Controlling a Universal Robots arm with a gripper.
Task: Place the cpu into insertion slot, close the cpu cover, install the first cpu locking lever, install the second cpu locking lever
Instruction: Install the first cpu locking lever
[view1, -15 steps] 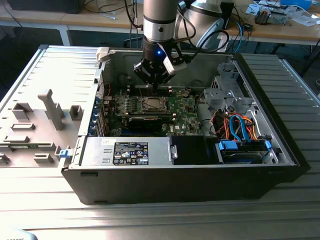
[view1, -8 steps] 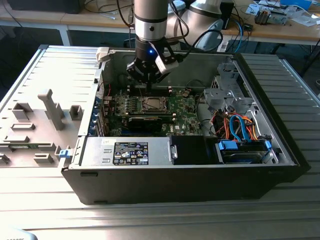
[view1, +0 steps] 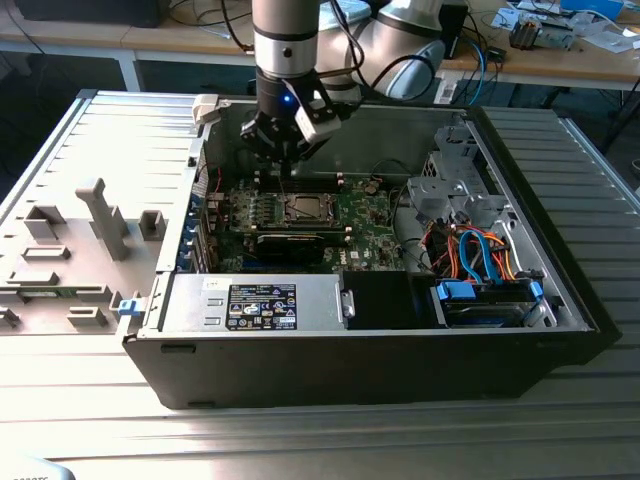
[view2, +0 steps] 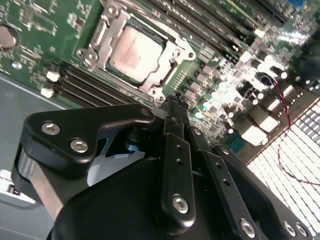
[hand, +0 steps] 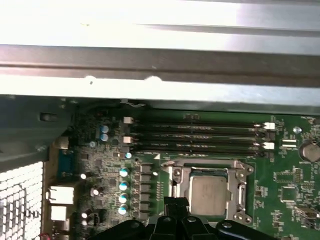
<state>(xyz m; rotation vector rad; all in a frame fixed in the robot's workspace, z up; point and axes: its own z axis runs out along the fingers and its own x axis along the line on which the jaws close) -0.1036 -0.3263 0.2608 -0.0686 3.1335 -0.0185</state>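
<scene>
Your gripper hangs just above the green motherboard, right beside the insertion slot. Its fingers are pressed together and hold nothing. The cpu already sits flat in the slot, in the middle of the board. The cpu cover looks folded down around the chip, so those two steps seem done. You cannot tell whether the locking levers are latched yet.

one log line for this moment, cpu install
cpu: seated in insertion slot | cpu cover: closed over it | gripper: shut, empty, beside slot
</scene>
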